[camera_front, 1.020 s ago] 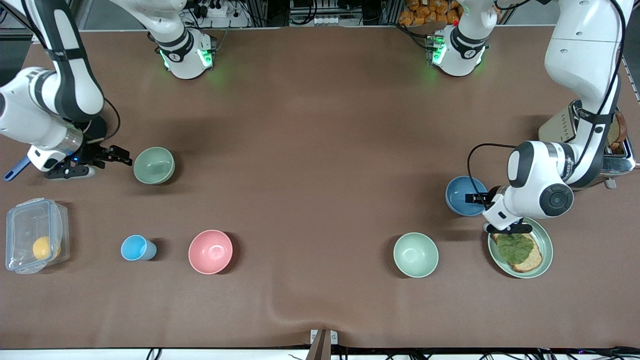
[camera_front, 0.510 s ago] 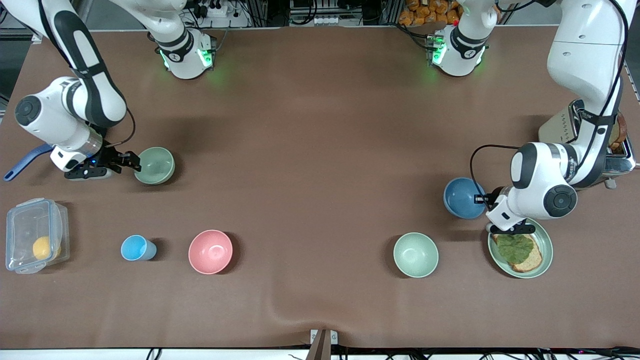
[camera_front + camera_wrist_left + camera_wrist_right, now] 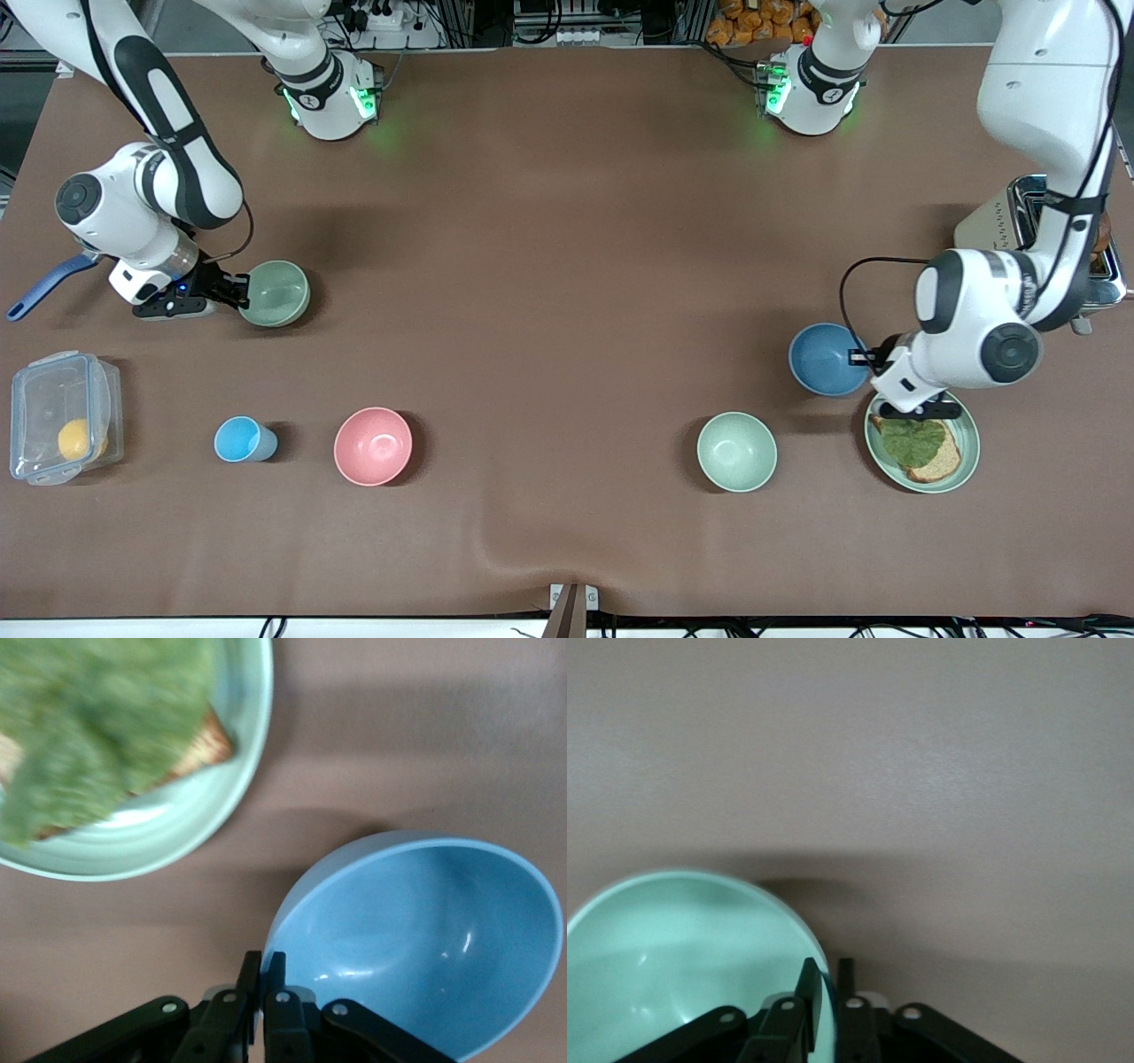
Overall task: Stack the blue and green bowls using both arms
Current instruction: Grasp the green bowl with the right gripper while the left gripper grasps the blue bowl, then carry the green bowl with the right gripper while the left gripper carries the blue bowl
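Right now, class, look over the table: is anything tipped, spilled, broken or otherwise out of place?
Only the blue bowl stands out: it looks tilted, with the left gripper pinching its rim. The green bowl, with the right gripper closing on its rim, looks level. Nothing looks spilled or damaged.

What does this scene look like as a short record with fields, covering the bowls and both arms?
blue bowl: near the left arm's end of the table, beside the sandwich plate; looks lifted and tilted in the left wrist view
left end effector: shut on the blue bowl's rim
green bowl: on the table near the right arm's end
right end effector: fingers straddle the green bowl's rim, one inside, one outside, closing on it
stacking: not yet done, the bowls are far apart
other bowls: pink bowl and mint bowl, nearer the front camera
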`<state>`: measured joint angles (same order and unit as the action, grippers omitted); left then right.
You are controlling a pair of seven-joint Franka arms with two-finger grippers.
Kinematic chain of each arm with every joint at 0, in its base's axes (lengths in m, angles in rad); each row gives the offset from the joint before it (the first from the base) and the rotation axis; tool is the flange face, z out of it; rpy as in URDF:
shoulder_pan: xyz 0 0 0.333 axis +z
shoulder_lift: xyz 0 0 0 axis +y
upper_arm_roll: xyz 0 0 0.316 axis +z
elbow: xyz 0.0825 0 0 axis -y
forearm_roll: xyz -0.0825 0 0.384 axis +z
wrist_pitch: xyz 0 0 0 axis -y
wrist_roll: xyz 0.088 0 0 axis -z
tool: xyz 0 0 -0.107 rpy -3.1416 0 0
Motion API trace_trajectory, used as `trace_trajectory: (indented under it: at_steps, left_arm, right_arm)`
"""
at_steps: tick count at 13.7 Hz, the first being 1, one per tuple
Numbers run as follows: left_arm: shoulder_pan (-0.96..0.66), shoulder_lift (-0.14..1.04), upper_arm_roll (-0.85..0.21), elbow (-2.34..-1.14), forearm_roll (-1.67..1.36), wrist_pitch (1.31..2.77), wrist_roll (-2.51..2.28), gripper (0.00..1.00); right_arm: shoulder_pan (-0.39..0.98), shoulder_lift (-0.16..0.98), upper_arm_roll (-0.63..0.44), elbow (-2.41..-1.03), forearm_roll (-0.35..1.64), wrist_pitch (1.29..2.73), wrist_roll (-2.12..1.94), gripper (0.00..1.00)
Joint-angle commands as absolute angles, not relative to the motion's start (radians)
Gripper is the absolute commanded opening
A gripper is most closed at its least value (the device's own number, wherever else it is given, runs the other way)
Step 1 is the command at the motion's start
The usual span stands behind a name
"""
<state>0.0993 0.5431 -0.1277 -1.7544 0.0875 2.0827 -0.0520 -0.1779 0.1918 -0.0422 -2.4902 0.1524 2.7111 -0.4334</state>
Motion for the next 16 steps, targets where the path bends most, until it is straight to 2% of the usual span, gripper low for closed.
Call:
trace_trajectory:
  at_steps: [1, 4, 6, 11, 14, 16]
  left_arm:
    - [0.149, 0.459, -0.158, -1.767, 0.022, 2.071, -0.005, 0.0]
    - [0.147, 0.411, -0.164, -1.76, -0.089, 2.051, -0.006, 0.0]
    - [0.147, 0.394, -0.187, -1.75, -0.129, 2.049, -0.029, 0.0]
    - [0.132, 0.403, -0.28, -1.733, -0.166, 2.051, -0.185, 0.0]
    - [0.104, 0.426, -0.336, -1.72, -0.178, 2.065, -0.274, 0.0]
    - [0.031, 0.442, -0.341, -1.691, -0.196, 2.069, -0.363, 0.0]
  right_arm:
    - [-0.117, 0.158, -0.037, -2.479, 0.198, 2.647, -0.373, 0.0]
    - [-0.014, 0.089, -0.034, -2.407, 0.207, 2.435, -0.139, 0.0]
    - [0.079, 0.055, -0.008, -2.392, 0.227, 2.396, 0.056, 0.0]
    - [0.3, 0.064, 0.076, -2.318, 0.241, 2.413, 0.545, 0.0]
    - [0.417, 0.096, 0.11, -2.31, 0.241, 2.505, 0.753, 0.0]
    - [0.487, 0.132, 0.11, -2.312, 0.238, 2.566, 0.852, 0.0]
